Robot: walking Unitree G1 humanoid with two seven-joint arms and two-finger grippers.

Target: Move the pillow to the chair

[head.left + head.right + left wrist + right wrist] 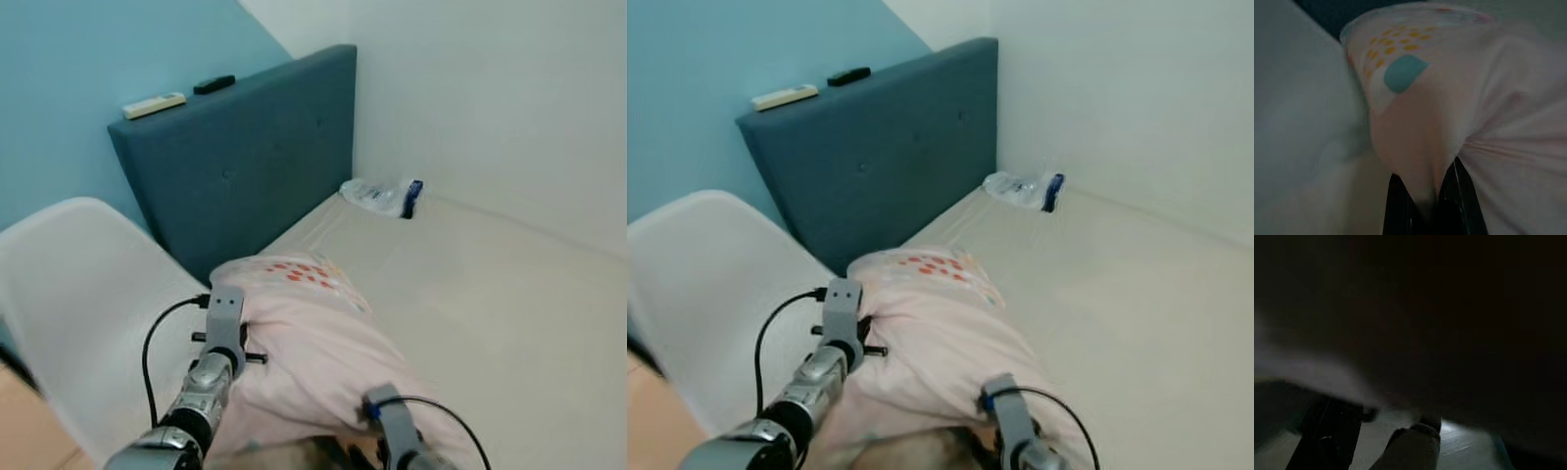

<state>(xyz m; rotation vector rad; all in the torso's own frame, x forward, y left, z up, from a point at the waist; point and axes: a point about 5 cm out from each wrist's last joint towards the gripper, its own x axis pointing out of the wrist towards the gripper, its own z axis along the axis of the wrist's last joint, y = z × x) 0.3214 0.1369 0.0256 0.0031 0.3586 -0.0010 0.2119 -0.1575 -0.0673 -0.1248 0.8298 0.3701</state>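
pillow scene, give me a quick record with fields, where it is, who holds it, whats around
pillow: pink pillow, lifted between both arms, over the bed's edge next to the chair
left gripper: pinching a fold of the pillow
right gripper: under the pillow, fingers hidden
chair: white chair, on robot's left
bed: beige mattress, blue headboard
on headboard: white remote, black remote
far corner: plastic bag

My count from the head cameras:
I see one pillow (313, 338), one chair (83, 313), one bed headboard (245, 157), two remotes on it (154, 105) (214, 84), one plastic bag (382, 197).
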